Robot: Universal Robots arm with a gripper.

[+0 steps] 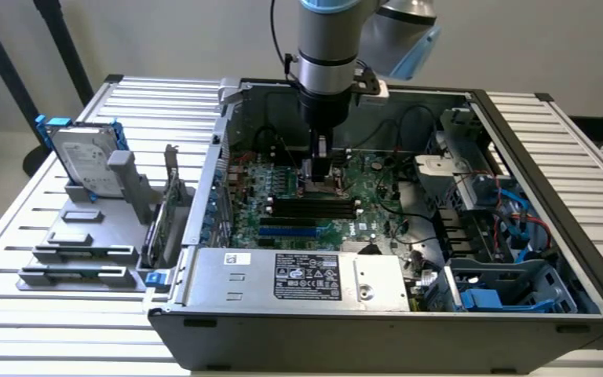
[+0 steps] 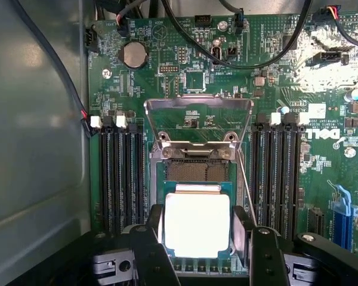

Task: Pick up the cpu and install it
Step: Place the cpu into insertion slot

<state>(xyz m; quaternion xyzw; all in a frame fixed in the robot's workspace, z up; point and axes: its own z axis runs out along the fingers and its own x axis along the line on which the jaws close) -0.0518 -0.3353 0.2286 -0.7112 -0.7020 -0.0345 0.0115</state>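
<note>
Gripping the cpu [image 2: 197, 223] by two edges, gripper [image 2: 198, 237] clenched on it, at the open socket [image 2: 197, 171] (load plate [image 2: 198, 103] raised).

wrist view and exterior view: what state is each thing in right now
cpu, gripped at two sides, lying flat over the open socket; seated or not, cannot tell
gripper, shut on the cpu
socket, open, pins partly uncovered
load plate, swung up
computer case, side open, motherboard exposed
hard drive, upright in a stand outside the case, on the exterior view's left
</note>
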